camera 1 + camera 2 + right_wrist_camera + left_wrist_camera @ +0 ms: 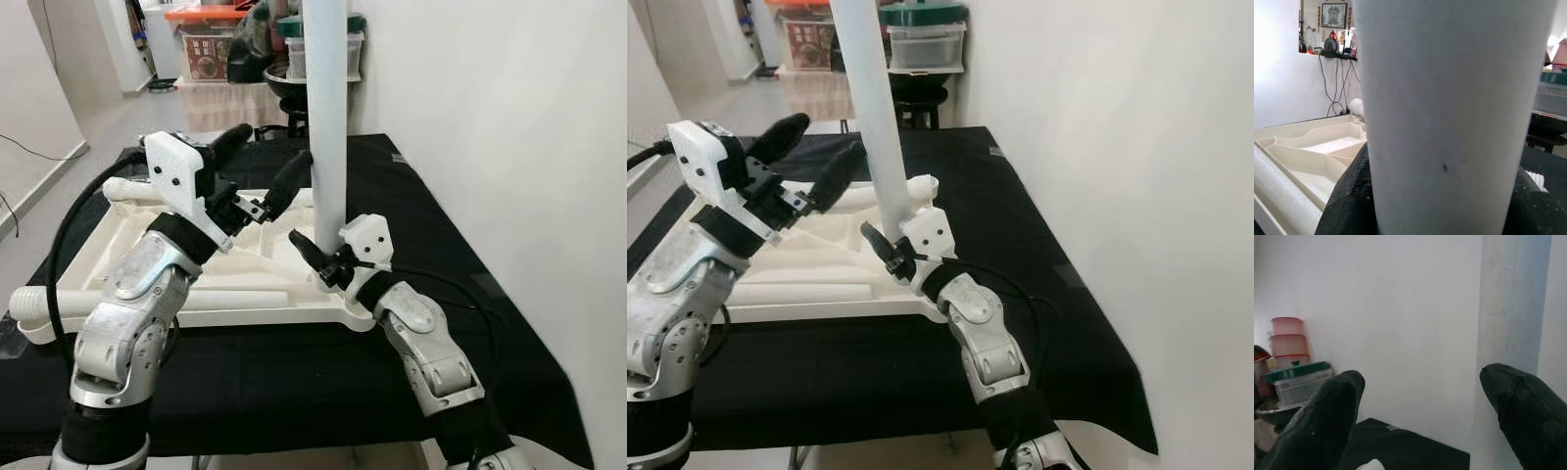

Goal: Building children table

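Observation:
An upturned white children's table top (pixel 245 315) lies on a black-covered table (pixel 294 382). One white table leg (pixel 325 117) is held upright in the air above its right side. My right gripper (pixel 323 257) is shut on the base of that leg, with black fingers (pixel 1347 196) showing on both sides of the leg (pixel 1454 98). My left gripper (pixel 277 142) is open, held higher up and just left of the leg without touching it. In the left wrist view the leg (pixel 1511 308) rises behind one finger of the left gripper (pixel 1422 382).
Loose white legs lie across the table top's front (pixel 225 299) and at its far left (pixel 127 188). A white wall (pixel 509 117) runs close along the right. Storage boxes (pixel 211 39) and a stool (pixel 294 93) stand behind the table. The table's front edge is near my body.

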You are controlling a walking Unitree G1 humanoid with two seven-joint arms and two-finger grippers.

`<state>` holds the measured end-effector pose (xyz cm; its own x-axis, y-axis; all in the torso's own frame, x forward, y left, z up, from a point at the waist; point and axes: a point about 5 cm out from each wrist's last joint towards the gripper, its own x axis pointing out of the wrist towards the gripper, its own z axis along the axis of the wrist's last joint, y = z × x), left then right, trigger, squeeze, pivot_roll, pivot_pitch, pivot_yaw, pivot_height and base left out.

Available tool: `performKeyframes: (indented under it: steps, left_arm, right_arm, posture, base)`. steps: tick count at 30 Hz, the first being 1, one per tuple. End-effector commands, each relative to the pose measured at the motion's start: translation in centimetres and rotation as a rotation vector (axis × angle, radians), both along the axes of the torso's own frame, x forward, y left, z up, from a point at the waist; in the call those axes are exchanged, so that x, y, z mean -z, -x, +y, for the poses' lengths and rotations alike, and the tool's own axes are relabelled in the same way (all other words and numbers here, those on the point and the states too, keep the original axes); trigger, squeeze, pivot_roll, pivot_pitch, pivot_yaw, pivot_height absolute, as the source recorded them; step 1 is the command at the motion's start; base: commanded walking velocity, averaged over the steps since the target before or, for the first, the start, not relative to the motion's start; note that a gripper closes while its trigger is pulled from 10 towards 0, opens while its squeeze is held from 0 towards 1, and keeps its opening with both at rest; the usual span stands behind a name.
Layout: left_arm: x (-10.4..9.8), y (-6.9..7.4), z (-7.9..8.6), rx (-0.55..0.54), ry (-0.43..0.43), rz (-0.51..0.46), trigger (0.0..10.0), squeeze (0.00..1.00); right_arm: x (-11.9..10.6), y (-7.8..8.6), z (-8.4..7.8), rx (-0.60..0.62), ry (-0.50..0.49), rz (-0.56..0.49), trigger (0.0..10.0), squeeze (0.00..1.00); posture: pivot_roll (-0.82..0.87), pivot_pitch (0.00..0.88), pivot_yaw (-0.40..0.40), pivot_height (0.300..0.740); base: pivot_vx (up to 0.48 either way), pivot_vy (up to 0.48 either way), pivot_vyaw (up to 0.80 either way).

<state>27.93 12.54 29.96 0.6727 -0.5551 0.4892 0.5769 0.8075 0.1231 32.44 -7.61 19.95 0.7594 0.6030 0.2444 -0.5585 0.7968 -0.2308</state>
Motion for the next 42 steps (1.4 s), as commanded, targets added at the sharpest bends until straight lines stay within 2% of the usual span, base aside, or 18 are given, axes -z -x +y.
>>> performKeyframes:
  steps: [1,2,4,5,12,13,14,15,16,20,22,23,28,29,30,42]
  left_arm:
    - [0.4,0.1,-0.8,0.067,-0.023,0.021,10.0,1.00]
    - [0.9,0.5,-1.3,0.126,-0.043,0.037,10.0,1.00]
    - [0.9,0.5,-1.3,0.126,-0.043,0.037,10.0,1.00]
    - [1.2,0.8,-1.7,0.178,-0.055,0.049,10.0,1.00]
    - [1.3,0.7,-1.8,0.196,-0.078,0.033,10.0,1.00]
    - [1.3,0.6,-1.8,0.195,-0.080,0.031,10.0,0.91]
    - [1.3,0.6,-1.8,0.195,-0.080,0.031,10.0,0.91]
    - [1.2,0.5,-1.7,0.182,-0.079,0.025,10.0,0.38]
    - [1.1,0.3,-1.6,0.155,-0.070,0.016,10.0,0.00]
    - [1.0,0.1,-1.5,0.136,-0.064,0.010,10.0,0.00]
    - [0.7,-0.3,-1.2,0.093,-0.041,-0.003,10.0,0.00]
    - [0.1,-0.9,-0.9,0.034,-0.002,-0.020,10.0,0.00]
    - [-0.1,-1.3,-0.7,0.003,0.021,-0.018,10.0,0.00]
    - [-0.1,-1.4,-0.6,-0.005,0.030,-0.014,1.6,0.00]
    - [-0.1,-1.5,-0.5,-0.005,0.038,-0.009,0.0,0.00]
    - [-0.1,-1.8,-0.3,0.024,0.091,0.011,0.0,0.00]
  right_arm:
    - [-0.4,0.0,0.6,-0.022,-0.004,-0.023,10.0,0.00]
    - [-0.4,-0.2,0.6,-0.008,-0.004,-0.021,10.0,0.00]
    - [-0.4,-0.2,0.6,-0.008,-0.004,-0.021,10.0,0.00]
    - [-0.4,-0.4,0.7,0.003,-0.005,-0.018,10.0,0.00]
    - [-0.6,-0.9,1.3,-0.012,0.000,-0.023,10.0,0.00]
    - [-0.6,-0.8,1.3,-0.016,0.003,-0.023,10.0,0.00]
    - [-0.6,-0.8,1.3,-0.016,0.003,-0.023,10.0,0.00]
    - [-0.6,-0.8,1.5,-0.024,0.008,-0.027,10.0,0.00]
    - [-0.5,-0.6,1.7,-0.040,0.018,-0.035,10.0,0.00]
    - [-0.5,-0.4,1.9,-0.052,0.026,-0.042,10.0,0.00]
    - [-0.3,0.0,2.3,-0.092,0.045,-0.053,10.0,0.00]
    - [0.1,0.9,3.2,-0.163,0.074,-0.066,10.0,0.00]
    - [0.2,1.2,3.8,-0.193,0.084,-0.073,10.0,0.00]
    - [0.2,1.2,3.8,-0.193,0.084,-0.073,10.0,0.00]
    - [0.3,1.2,3.9,-0.192,0.084,-0.073,10.0,0.00]
    - [0.6,0.5,3.6,-0.133,0.088,-0.059,10.0,0.00]
  posture:
    - [0.01,0.000,0.011,0.740]
    - [0.01,0.000,0.008,0.740]
    - [0.01,0.000,0.008,0.740]
    - [0.01,0.000,0.005,0.740]
    - [0.02,0.000,-0.005,0.740]
    - [0.02,0.000,-0.005,0.740]
    - [0.02,0.000,-0.005,0.740]
    - [0.01,0.000,-0.004,0.740]
    - [0.01,0.000,-0.004,0.740]
    - [0.01,0.000,-0.004,0.740]
    - [0.01,0.000,-0.003,0.740]
    - [0.00,0.000,-0.001,0.740]
    - [0.00,0.000,0.002,0.740]
    - [0.00,0.000,0.004,0.740]
    - [0.00,0.000,0.004,0.740]
    - [0.01,0.000,0.003,0.740]
  base:
    - [0.000,0.000,0.00]
    - [0.000,0.000,0.00]
    - [0.000,0.000,0.00]
    - [0.000,0.000,0.00]
    - [0.000,0.000,0.00]
    - [0.000,0.000,0.00]
    - [0.000,0.000,0.00]
    - [0.000,0.000,0.00]
    - [0.000,0.000,0.00]
    - [0.000,0.000,0.00]
    - [0.000,0.000,0.00]
    - [0.000,0.000,0.00]
    - [0.000,0.000,0.00]
    - [0.000,0.000,0.00]
    - [0.000,0.000,0.00]
    - [0.000,0.000,0.00]
